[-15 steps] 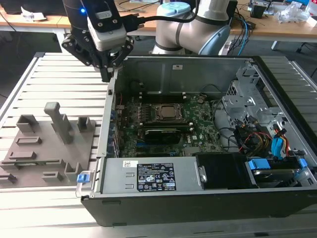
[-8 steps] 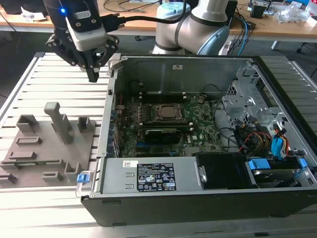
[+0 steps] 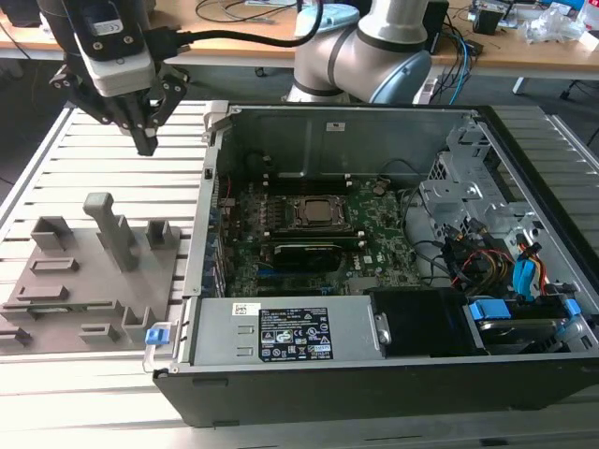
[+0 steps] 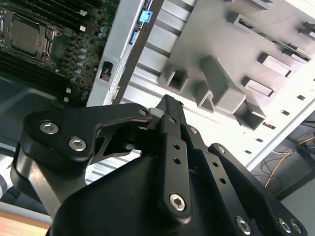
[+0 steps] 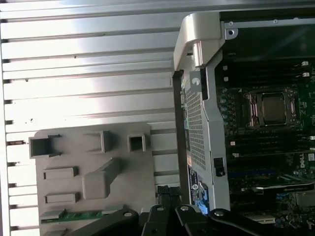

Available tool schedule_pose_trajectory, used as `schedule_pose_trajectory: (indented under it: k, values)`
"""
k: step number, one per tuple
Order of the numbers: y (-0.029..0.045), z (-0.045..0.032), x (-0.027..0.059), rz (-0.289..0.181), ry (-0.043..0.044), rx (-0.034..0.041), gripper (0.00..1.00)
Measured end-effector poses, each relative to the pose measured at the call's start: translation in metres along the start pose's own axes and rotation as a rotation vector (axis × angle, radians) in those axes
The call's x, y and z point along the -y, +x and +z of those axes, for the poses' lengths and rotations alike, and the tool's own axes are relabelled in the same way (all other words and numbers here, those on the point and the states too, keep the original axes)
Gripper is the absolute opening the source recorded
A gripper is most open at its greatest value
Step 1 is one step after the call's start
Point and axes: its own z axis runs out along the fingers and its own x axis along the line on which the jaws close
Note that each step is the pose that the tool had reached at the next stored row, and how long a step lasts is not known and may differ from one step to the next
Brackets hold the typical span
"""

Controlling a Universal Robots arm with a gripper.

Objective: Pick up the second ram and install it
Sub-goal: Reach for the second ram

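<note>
An open computer case lies on its side on a slatted metal table. All places here are given from the case. Inside it are a green board and, near its middle, a square silver processor, which also appears in both wrist views. Outside the case, just beside its wall on the exterior view's left, a grey tray of holder blocks rests on the table. The ram, a thin green stick, lies flat in a long slot of that tray, on the tray's side away from the case and near its edge in the first wrist view. It is outside the case and not installed. The gripper hangs in the air outside the case, on the exterior view's left, level with the middle of the case's side wall and above the tray's edge by the case. Its black fingers are pressed together to a point with nothing between them, as both wrist views show as well. It touches neither tray nor ram and is well apart from the ram. The grey arm rises behind the far wall of the case. A small blue tab sits at the case's near corner, next to the tray.
</note>
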Motion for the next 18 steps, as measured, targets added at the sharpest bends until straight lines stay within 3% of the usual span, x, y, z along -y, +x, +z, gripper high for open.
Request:
schedule_pose_trajectory:
  k: [5,10,15,18]
  values:
    - [0.0160,0.0001,0.0012,0.000,0.0000,0.0000,0.11]
    - [0.0258,0.0001,0.0019,0.000,0.0000,0.0000,0.11]
    - [0.0428,0.0005,0.0033,0.000,-0.0001,0.0000,0.11]
    - [0.0473,0.0007,0.0036,0.000,-0.0001,0.0001,0.11]
